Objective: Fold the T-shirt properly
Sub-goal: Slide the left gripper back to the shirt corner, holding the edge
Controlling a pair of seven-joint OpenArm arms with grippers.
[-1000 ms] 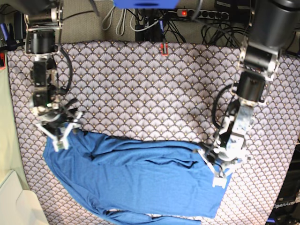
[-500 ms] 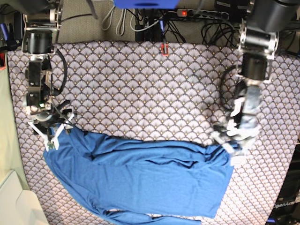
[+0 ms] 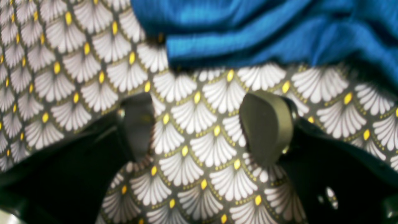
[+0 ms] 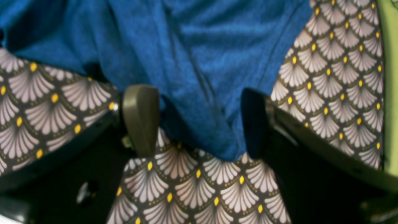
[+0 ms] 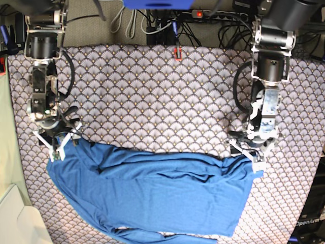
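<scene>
The blue T-shirt [image 5: 152,198] lies spread wide across the near half of the patterned table cloth [image 5: 152,96], with wrinkles along its top edge. My left gripper [image 5: 250,154] is at the shirt's upper right corner. In the left wrist view it [image 3: 202,124] is open and empty, with the shirt's edge [image 3: 248,28] just beyond the fingertips. My right gripper [image 5: 57,146] is at the shirt's upper left corner. In the right wrist view it [image 4: 199,121] is open, with a shirt corner [image 4: 199,62] lying loose between the fingers.
A power strip and cables [image 5: 218,15] run along the back edge. A small red object [image 5: 177,53] sits at the back middle. A white box [image 5: 15,218] stands at the front left, beside a green strip [image 5: 5,127] along the table's left side.
My left gripper moved outward and toward the back, drawing the shirt's top corners apart. The right-hand corner moved right and back, so the shirt now lies wider.
</scene>
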